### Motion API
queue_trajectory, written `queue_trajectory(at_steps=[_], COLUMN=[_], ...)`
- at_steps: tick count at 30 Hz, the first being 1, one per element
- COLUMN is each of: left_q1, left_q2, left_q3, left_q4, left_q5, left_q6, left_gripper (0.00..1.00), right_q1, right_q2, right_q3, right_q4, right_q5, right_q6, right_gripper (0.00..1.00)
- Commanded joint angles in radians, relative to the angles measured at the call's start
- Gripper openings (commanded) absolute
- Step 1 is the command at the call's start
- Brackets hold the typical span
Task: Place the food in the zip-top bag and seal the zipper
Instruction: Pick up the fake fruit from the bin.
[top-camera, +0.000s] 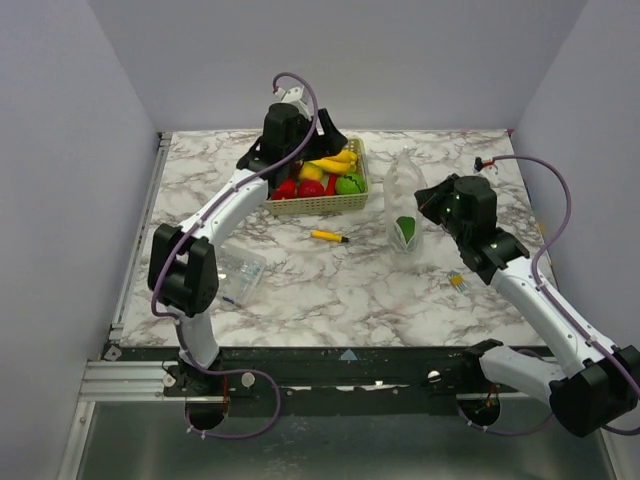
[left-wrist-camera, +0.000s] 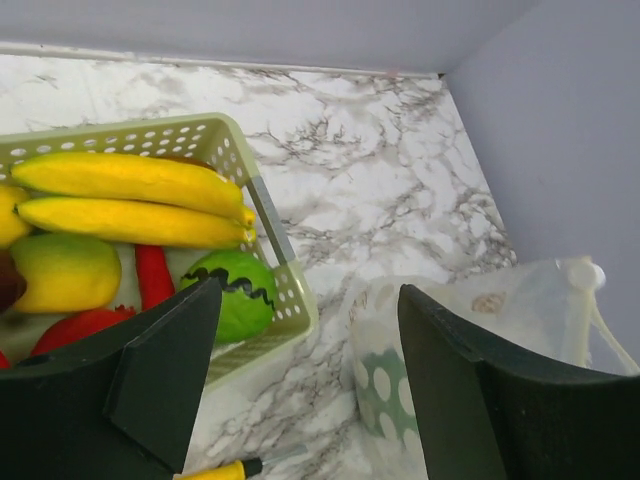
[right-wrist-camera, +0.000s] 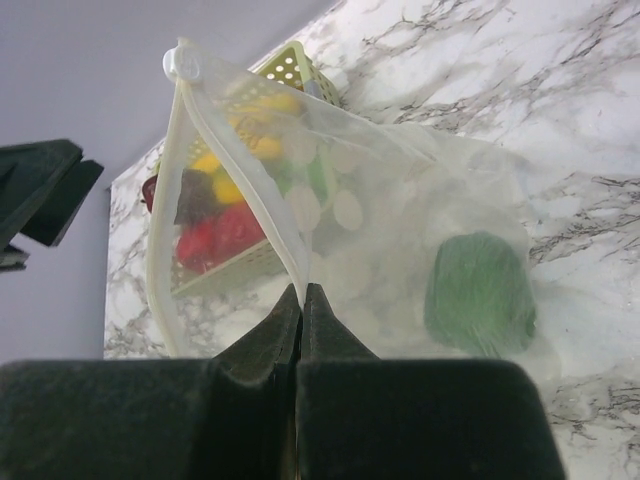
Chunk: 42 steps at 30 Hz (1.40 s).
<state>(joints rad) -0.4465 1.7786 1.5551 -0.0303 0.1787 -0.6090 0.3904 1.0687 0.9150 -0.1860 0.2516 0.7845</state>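
One piece bagged: green pepper (right-wrist-camera: 480, 295) lies low in the zip-top bag (right-wrist-camera: 380, 220), centre-right of the top view.
Rest of the food: in the mesh basket (left-wrist-camera: 270, 210), upper centre of the top view; two bananas (left-wrist-camera: 130, 180), red pieces, and a green piece (left-wrist-camera: 240, 290) with a black zigzag.
Left gripper (left-wrist-camera: 310, 340): above the basket's right corner, fingers spread, nothing between them.
Right gripper (right-wrist-camera: 302, 300): clenched on the bag's edge, holding it upright, mouth gaping toward the basket.
Zipper (right-wrist-camera: 162, 200): unsealed, runs up the left of the right wrist view, hard to tell from the film.
Risk, bag: floppy and hung from a single pinch; the mouth may sag or fold, so a dropped piece would strike film and bounce off.
Risk, pick: pieces look glossy and packed close; fingers may slip, catch two, or snag the basket wall and drag it.
Risk, weight: more food may pull the edge out of the pinch.
Surface: marble-pattern tabletop (top-camera: 350, 290), smooth; round pieces would likely roll. A yellow-and-black stick (top-camera: 330, 236) and a flat clear packet (top-camera: 240, 268) lie on it.
Room: plain pale grey walls (top-camera: 60, 150) on three sides.
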Motion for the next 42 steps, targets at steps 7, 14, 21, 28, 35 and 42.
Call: queue_trajectory(at_steps=[7, 14, 21, 28, 35, 42], left_q1=[-0.101, -0.119, -0.120, -0.108, -0.081, -0.077], left_q2=[0.317, 0.432, 0.514, 0.573, 0.624, 0.624], left_q3=[0.368, 0.467, 0.559, 0.602, 0.622, 0.601], left_q4=[-0.336, -0.438, -0.530, -0.551, -0.551, -0.551], left_q5=[-0.243, -0.309, -0.302, -0.221, -0.133, -0.115], left_q6=[0.123, 0.069, 0.011, -0.071, -0.178, -0.185], left_gripper=[0.70, 0.82, 0.80, 0.80, 0.79, 0.74], right_q1=[-0.007, -0.007, -0.007, -0.007, -0.008, -0.008], right_q2=[0.033, 0.041, 0.030, 0.030, 0.031, 0.035], right_q3=[0.044, 0.055, 0.061, 0.062, 0.058, 0.053], right_q4=[-0.035, -0.051, -0.059, -0.062, -0.064, -0.063], right_q5=[0.054, 0.073, 0.083, 0.089, 0.092, 0.092], right_q6=[-0.031, -0.049, -0.062, -0.066, -0.064, -0.054], right_gripper=[0.01, 0.01, 0.01, 0.01, 0.01, 0.01])
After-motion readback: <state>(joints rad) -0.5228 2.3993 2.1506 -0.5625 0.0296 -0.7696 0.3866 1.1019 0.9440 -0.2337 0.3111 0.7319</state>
